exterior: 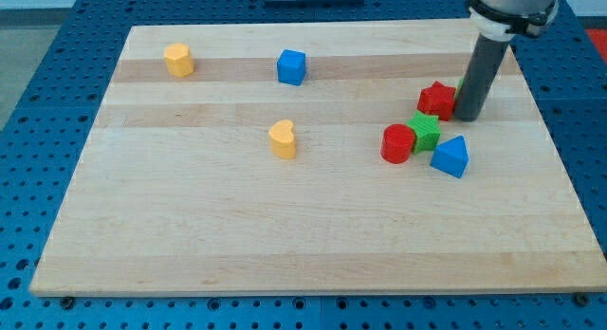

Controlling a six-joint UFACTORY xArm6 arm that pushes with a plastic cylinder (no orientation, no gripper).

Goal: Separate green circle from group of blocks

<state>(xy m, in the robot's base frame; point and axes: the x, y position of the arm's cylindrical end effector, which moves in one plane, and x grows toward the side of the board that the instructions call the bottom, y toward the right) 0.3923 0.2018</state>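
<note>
No gripper, just my tip right of red star. Green circle hidden; next: locate, push clear.

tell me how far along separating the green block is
Nothing looks done: the green block sits right beside the red star, mostly hidden behind my tip. In hand: my tip is beside the star, in front of the green block in the view. Left: pushing it clear.

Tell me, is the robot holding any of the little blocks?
No, nothing is held. My tip only pushes; it stands at the view's right of the red star-shaped block, above the green star-shaped block.
</note>
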